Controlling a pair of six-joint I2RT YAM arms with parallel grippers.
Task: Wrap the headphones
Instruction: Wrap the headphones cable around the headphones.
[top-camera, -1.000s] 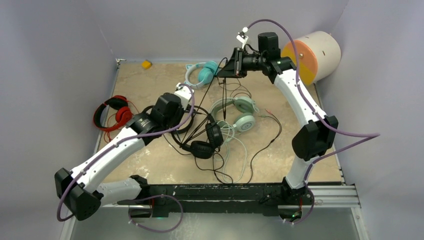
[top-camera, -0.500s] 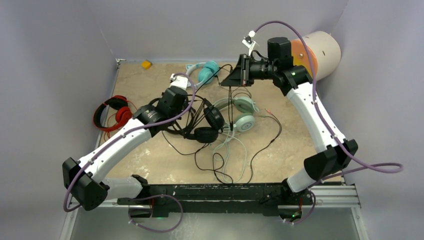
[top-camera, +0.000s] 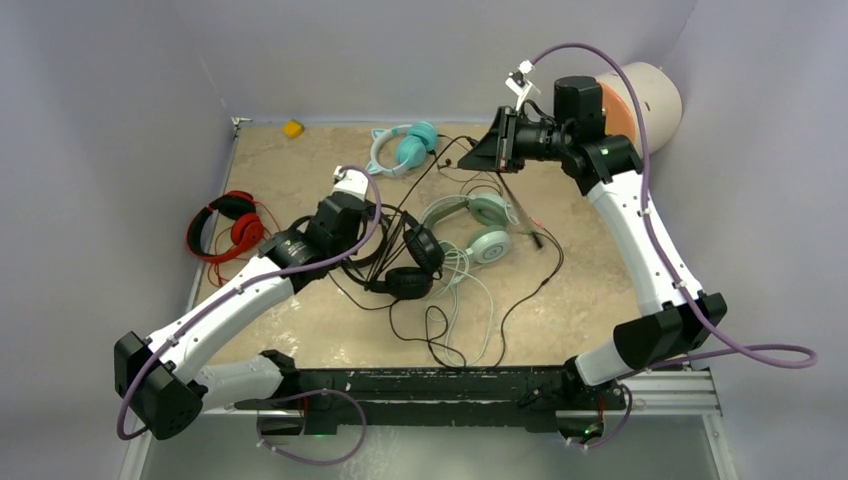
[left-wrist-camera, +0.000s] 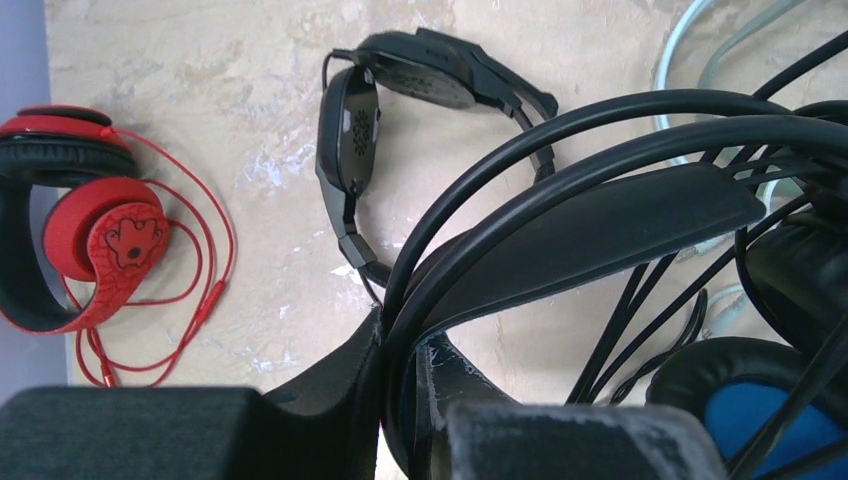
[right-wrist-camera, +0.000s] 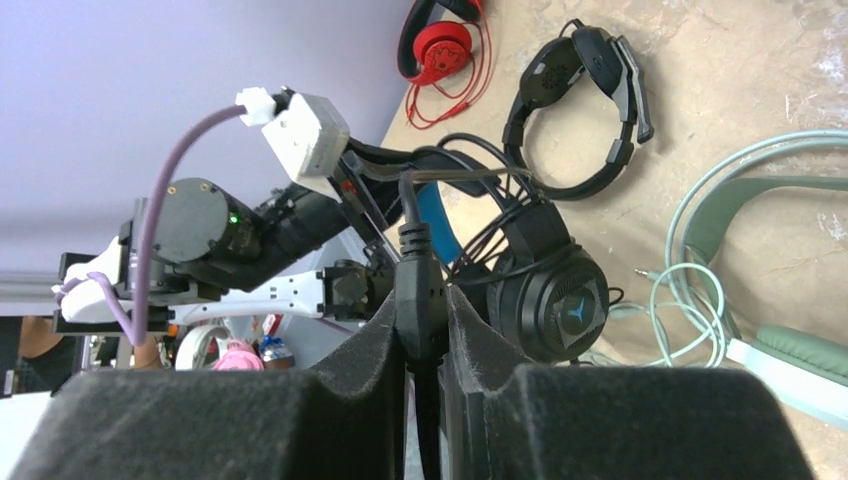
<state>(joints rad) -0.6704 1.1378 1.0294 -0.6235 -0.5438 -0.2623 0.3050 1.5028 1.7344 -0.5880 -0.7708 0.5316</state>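
left gripper (left-wrist-camera: 405, 350) pinches the black headphones (left-wrist-camera: 600, 225) by the band; right gripper (right-wrist-camera: 421, 315) pinches a black cable (right-wrist-camera: 412, 235).

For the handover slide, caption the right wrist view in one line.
Right gripper shut on a black cable leading to the black headphones; mint-green headphones lie on the table at right.

No words or numbers can be read. The black headset (right-wrist-camera: 560, 300) has a blue angular emblem on its cup. The red headset (left-wrist-camera: 110, 240), at 9 o'clock, has a dark one.
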